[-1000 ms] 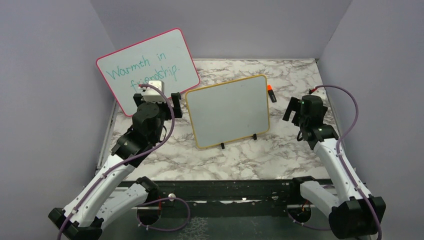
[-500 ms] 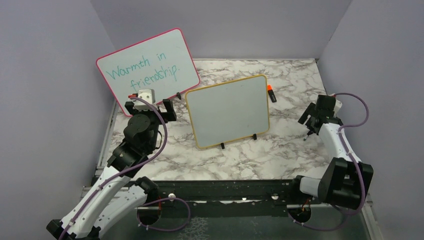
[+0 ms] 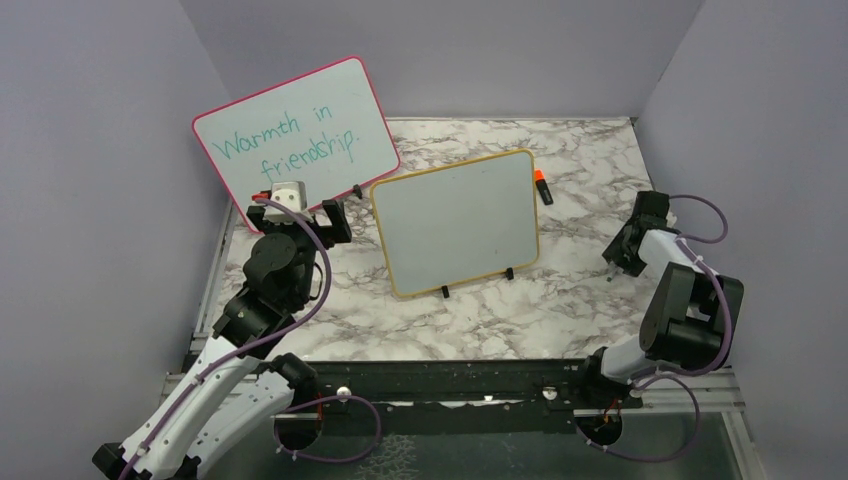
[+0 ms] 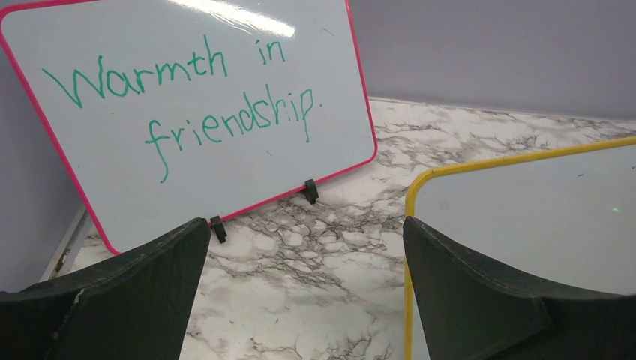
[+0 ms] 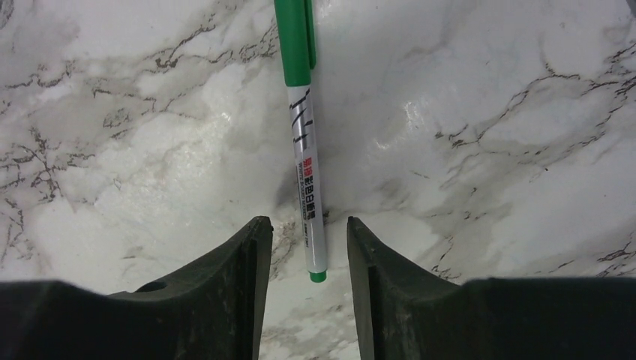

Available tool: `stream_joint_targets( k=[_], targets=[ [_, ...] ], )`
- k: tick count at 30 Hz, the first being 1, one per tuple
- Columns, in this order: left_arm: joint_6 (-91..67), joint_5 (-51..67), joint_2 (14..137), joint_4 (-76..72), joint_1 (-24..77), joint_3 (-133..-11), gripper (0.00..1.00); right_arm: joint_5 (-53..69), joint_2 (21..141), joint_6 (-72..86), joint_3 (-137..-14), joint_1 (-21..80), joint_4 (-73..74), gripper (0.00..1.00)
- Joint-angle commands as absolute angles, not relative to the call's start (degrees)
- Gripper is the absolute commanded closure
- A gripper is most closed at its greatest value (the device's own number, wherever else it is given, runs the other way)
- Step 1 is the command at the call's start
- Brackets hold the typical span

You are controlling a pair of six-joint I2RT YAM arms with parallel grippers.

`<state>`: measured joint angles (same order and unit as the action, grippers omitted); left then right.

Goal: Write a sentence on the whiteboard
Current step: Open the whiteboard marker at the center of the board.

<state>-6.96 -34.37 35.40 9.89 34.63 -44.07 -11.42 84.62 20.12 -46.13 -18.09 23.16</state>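
Observation:
The yellow-framed whiteboard (image 3: 455, 222) leans on small black feet mid-table, and its edge (image 4: 525, 217) shows in the left wrist view. Its surface is blank; the sentence is on the pink-framed board. A green-capped white marker (image 5: 304, 135) lies flat on the marble. My right gripper (image 5: 307, 223) hovers low over the marker's tail end, jaws half narrowed, with a gap on each side of the barrel. That gripper (image 3: 625, 255) sits near the table's right edge. My left gripper (image 3: 300, 215) is wide open left of the whiteboard, and the left wrist view shows nothing in it (image 4: 306, 225).
A larger pink-framed board (image 3: 295, 130) reading "Warmth in friendship" leans at the back left (image 4: 187, 112). An orange-capped black marker (image 3: 541, 186) lies behind the whiteboard's right corner. Purple walls enclose the marble table (image 3: 480, 310) on three sides.
My right arm has folded back toward the right wall and lowered its wrist over the green marker, jaws narrowing. The left arm drew back slightly and stayed open.

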Motion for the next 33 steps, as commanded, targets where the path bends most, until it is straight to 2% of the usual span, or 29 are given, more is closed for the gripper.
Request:
stream_joint_targets(
  k=[1,10,16,25,33],
  targets=[
    [-6.5,-34.3,34.7,7.9,35.0,-43.6,0.01,-10.3,87.1,19.9,-48.9,-19.2,21.6,0.57],
    [-5.9,-31.4,35.1,7.3,34.9,-43.4,0.01,-9.9,91.8,19.2,-49.2,-19.3,20.5,0.67],
    [-5.4,-28.2,35.1,7.4,34.9,-43.7,0.01,-8.9,94.2,18.1,-50.4,-19.3,21.9,0.99],
    [-4.8,-23.1,36.4,6.6,34.8,-43.4,0.01,-3.0,87.3,15.7,-49.3,-19.2,21.7,1.0],
    [-4.9,-16.9,36.7,7.7,34.8,-44.4,0.01,10.7,75.0,16.9,-46.0,-17.8,20.3,1.0]
  ],
)
